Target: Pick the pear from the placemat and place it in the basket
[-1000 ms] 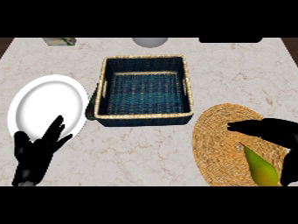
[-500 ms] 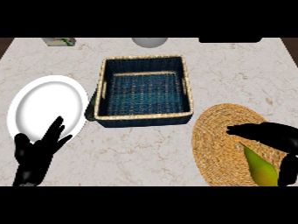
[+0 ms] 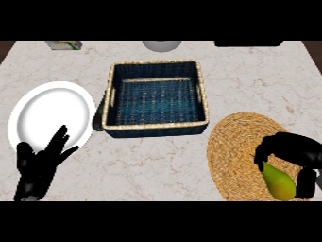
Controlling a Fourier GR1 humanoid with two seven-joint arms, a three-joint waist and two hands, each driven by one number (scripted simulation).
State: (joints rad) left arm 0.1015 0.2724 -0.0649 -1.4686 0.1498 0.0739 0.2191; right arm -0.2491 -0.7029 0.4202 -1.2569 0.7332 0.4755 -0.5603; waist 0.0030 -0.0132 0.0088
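Pear (image 3: 280,182) within right robot hand (image 3: 296,149), at placemat (image 3: 237,142) edge

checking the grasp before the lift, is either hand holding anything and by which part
The right hand curls round the pear, fingers at its narrow end, thumb along its side; it lies on the woven placemat. The left hand holds nothing.

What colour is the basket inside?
The basket is dark blue inside, tan rim; head view shows it best.

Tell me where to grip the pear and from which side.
Take the pear across its wide lower body, probably from above with the right hand, which arches over it. It lies flat on the placemat, narrow end toward the basket, flanks exposed.
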